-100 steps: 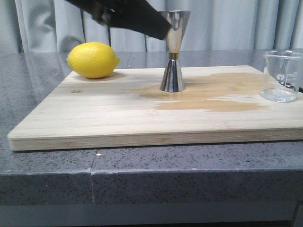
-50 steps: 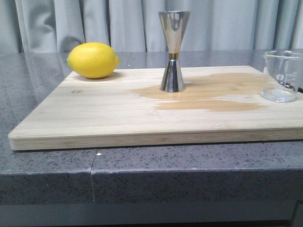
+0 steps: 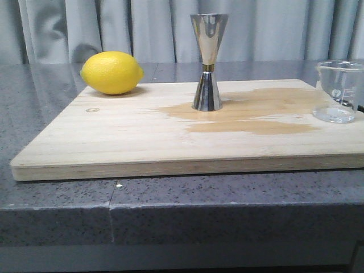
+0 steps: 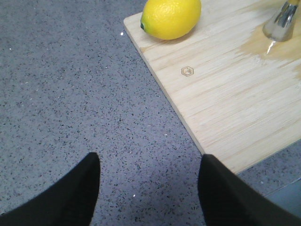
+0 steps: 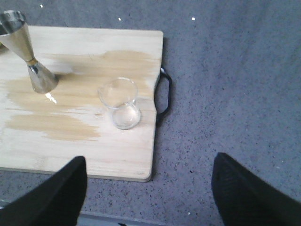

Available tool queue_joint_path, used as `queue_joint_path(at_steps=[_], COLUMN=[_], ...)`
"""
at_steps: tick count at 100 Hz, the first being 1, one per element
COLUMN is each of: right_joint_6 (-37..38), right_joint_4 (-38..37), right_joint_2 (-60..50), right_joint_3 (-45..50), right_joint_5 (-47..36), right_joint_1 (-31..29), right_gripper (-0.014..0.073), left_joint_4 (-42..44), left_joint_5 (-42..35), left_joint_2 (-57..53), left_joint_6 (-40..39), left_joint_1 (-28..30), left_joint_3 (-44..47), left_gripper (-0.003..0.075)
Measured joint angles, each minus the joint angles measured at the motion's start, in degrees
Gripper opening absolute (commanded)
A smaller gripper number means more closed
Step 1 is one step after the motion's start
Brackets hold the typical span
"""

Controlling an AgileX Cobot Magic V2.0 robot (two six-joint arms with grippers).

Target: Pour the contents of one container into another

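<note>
The steel hourglass jigger [image 3: 209,61] with a gold waist band stands upright mid-board; it also shows in the right wrist view [image 5: 29,53], and its base shows in the left wrist view [image 4: 282,21]. The clear glass beaker [image 3: 339,91] stands upright at the board's right edge, a little clear liquid in its bottom [image 5: 121,103]. Neither arm appears in the front view. My left gripper [image 4: 148,183] is open above the bare counter, left of the board. My right gripper [image 5: 149,186] is open over the board's near right corner, well short of the beaker. Both hold nothing.
A yellow lemon [image 3: 111,72] lies at the far left of the wooden cutting board [image 3: 114,142]. A wet tan stain [image 3: 250,116] spreads round the jigger toward the beaker. The board has a black handle [image 5: 164,96] on its right end. Grey speckled counter [image 4: 70,94] surrounds it.
A dark arm that crossed the top of the front view by the jigger earlier has withdrawn out of that view. Jigger, beaker and lemon have not moved.
</note>
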Motion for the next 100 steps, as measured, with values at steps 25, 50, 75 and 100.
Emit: queue_joint_path(at_steps=[25,50,75,100], right_joint_6=[0.00,0.00,0.02,0.12], right_joint_4=[0.61,0.79,0.79,0.88], right_joint_2=[-6.08,-6.66,-6.66,-6.66], right_joint_3=[7.80,9.13,9.49,9.49], right_joint_5=[-6.58,-8.00,-8.26,-8.87], right_joint_1=[0.00,0.00,0.00,0.00], right_gripper=[0.0456,0.0045,-0.0075,-0.0075], left_joint_4=[-1.31,-1.40,-1.40,-1.40], left_joint_5=[-7.32,-9.63,-10.13,-10.13], left_joint_2=[-5.84,-5.84,-5.84,-5.84], left_joint_6=[-0.72,-1.04,-1.08,-1.08], left_joint_1=[0.00,0.00,0.00,0.00], left_joint_3=[6.63,6.82,6.82,6.82], left_gripper=[0.0401,0.0126,-0.0019,-0.0019])
